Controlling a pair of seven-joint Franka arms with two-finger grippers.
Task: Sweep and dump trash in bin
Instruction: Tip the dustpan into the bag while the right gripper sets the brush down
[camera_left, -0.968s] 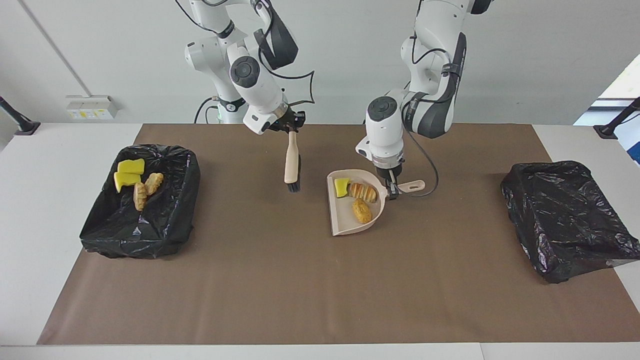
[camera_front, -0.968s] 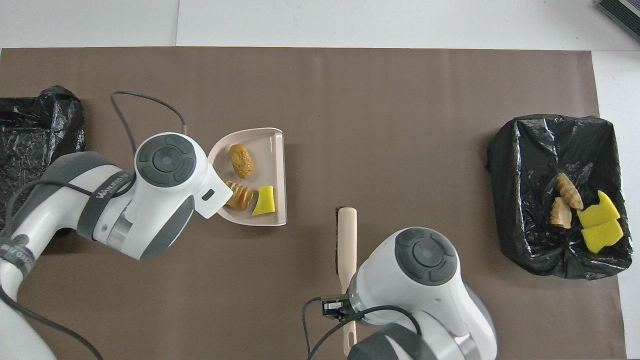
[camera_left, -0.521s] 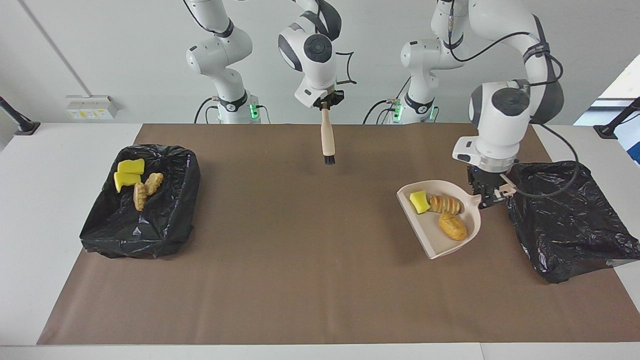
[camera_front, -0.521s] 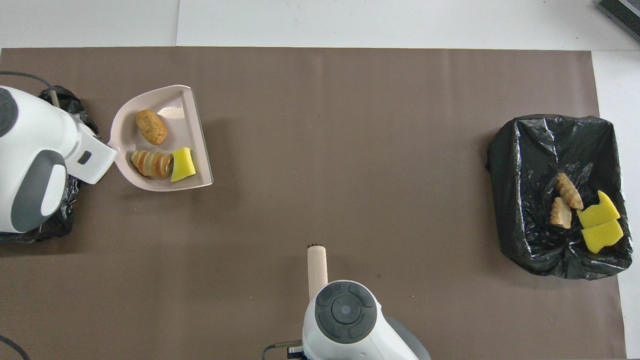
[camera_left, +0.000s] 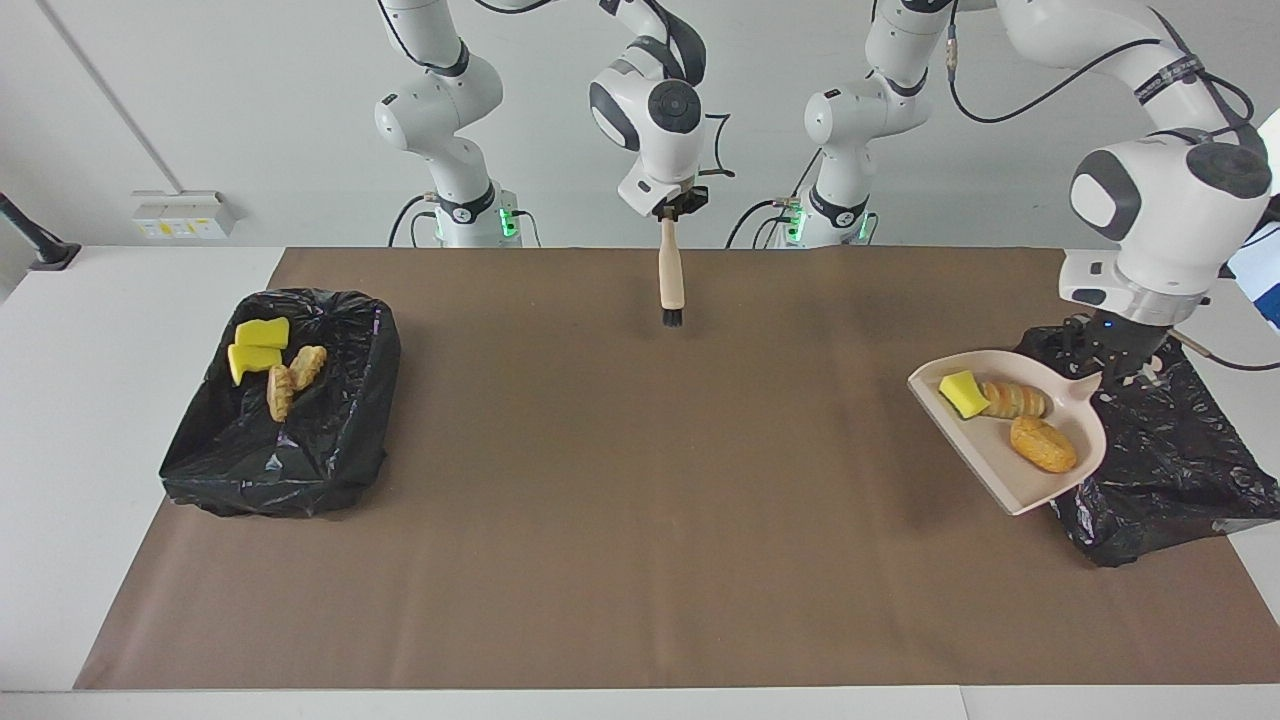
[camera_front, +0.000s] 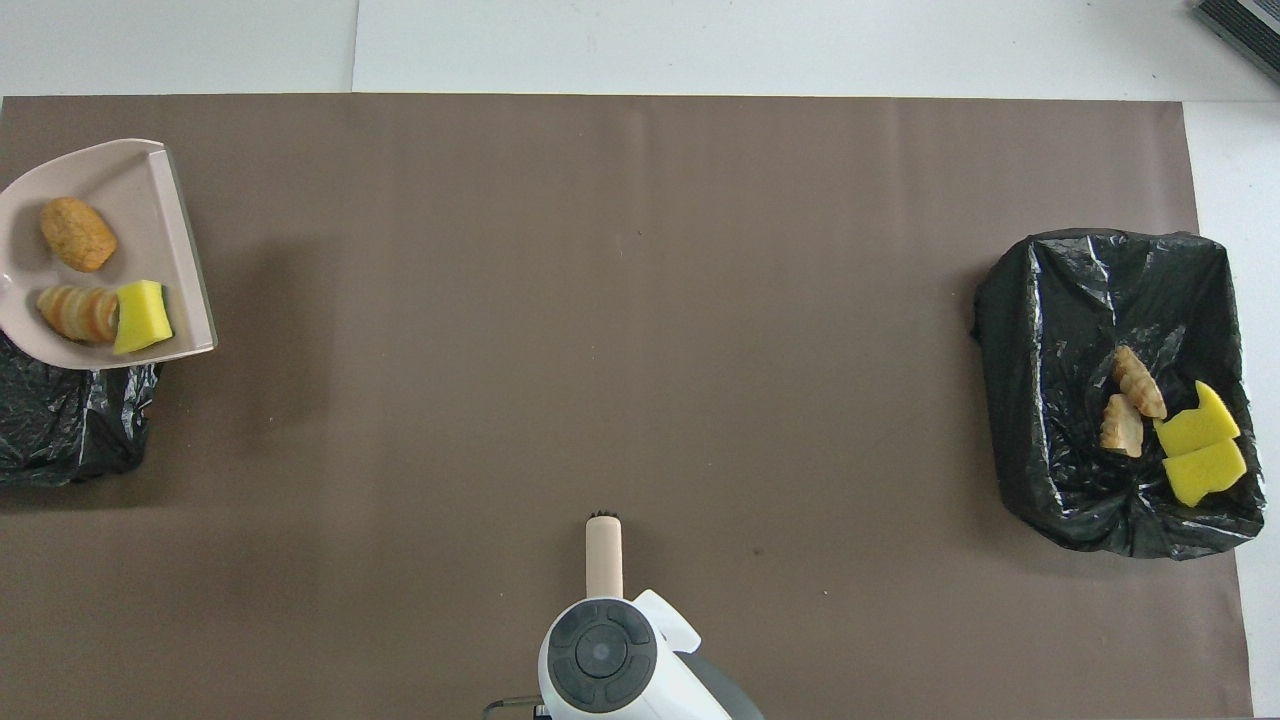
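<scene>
A dustpan (camera_left: 1005, 455) at the facing view's right edge hangs over a lined bin (camera_left: 1150, 450), carrying three scraps (camera_left: 1010, 415). At mid-left, another lined bin (camera_left: 300, 440) on the counter (camera_left: 600, 560) holds four scraps (camera_left: 270, 360). A brush (camera_left: 670, 280) hangs upper centre.

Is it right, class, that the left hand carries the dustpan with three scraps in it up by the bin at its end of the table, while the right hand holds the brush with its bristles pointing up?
Not quite. The facing view shows the brush hanging from the right hand with its bristles pointing down. The rest holds: the left hand carries the dustpan with three scraps by the bin.
</scene>
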